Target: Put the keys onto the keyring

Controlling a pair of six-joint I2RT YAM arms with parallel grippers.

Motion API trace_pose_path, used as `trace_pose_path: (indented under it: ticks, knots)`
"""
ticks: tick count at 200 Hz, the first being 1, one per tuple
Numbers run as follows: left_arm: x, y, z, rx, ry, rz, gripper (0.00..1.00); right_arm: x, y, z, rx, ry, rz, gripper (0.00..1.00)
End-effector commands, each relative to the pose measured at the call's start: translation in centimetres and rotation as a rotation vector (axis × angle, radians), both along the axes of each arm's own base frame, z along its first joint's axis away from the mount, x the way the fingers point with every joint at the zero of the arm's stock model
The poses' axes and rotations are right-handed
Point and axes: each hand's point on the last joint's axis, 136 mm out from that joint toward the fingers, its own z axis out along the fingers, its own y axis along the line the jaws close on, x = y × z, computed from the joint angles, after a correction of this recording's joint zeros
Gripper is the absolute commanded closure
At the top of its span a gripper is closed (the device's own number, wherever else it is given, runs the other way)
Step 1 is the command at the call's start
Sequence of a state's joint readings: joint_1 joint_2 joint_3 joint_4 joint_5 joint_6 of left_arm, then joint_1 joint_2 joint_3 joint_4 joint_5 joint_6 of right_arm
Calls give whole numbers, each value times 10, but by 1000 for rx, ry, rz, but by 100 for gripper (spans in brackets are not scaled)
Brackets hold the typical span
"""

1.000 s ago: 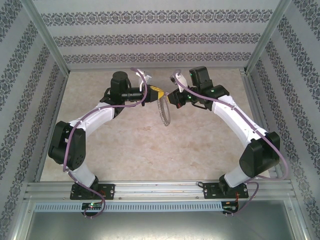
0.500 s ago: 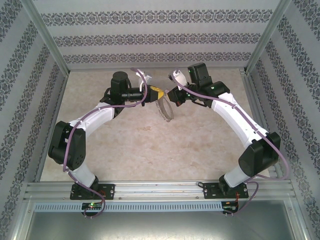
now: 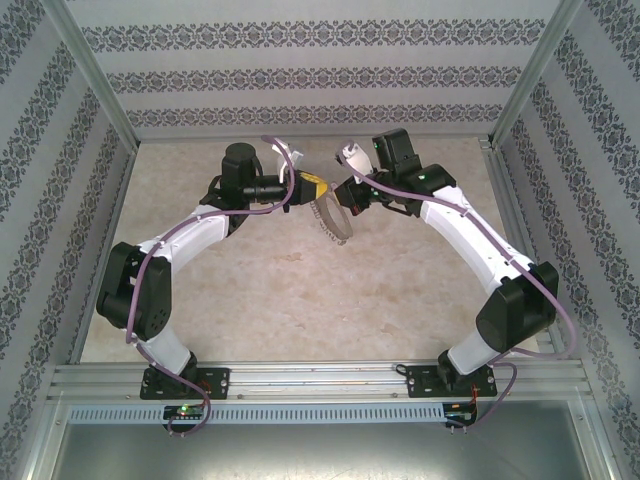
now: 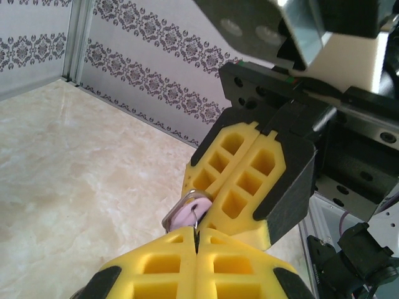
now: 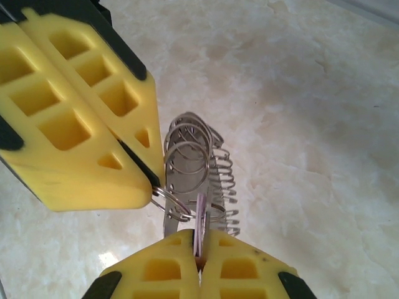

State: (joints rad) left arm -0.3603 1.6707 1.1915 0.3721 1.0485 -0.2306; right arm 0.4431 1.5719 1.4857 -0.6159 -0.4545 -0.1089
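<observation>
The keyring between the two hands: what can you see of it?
The keyring is thin silvery wire: several overlapping round loops and a spring-like coil. It hangs above the pale table, one small loop pinched by the left hand. The lilac key, held in the right hand, appears to touch that loop.

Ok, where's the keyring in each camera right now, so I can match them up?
Top external: keyring at upper centre, just under where left hand and right hand meet.
Left wrist: a thin loop of it at bottom centre, at the left hand's tips, against the key.
Right wrist: centre, coils and loops between the left hand upper left and the right hand at bottom.
Shared landmark: the two hands' tips meeting.
</observation>
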Motion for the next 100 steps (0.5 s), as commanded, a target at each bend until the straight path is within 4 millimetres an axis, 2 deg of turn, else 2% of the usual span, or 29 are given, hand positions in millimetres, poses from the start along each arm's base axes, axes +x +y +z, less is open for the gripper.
trace_pose_path:
  ticks: [1,45,100]
  knots:
    - [-5,-2,21,-17,-73,-18,100,-3,-2,4,-3,-31,1,100]
    - [-6,-3,22,-18,-76,-20,100,-1,-1,6,4,-36,-1,100]
    - [-7,-3,22,-18,-75,-23,100,0,1,22,18,-61,9,100]
